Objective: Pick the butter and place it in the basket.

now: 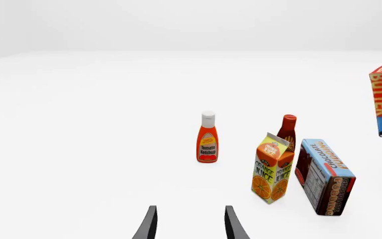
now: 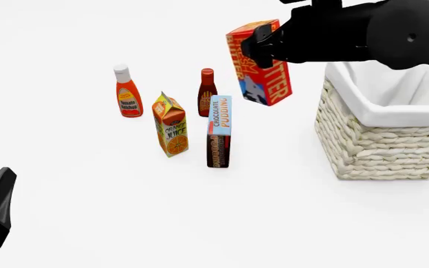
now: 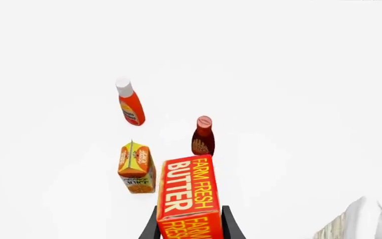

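One butter (image 2: 262,62) box hangs clamped beside the basket (image 2: 382,142).

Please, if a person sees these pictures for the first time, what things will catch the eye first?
First, the butter, a red box held in the air by the right gripper, just left of the basket in the front view. Then the colourful group standing on the white table: ketchup bottle, orange juice carton, chocolate pudding box.
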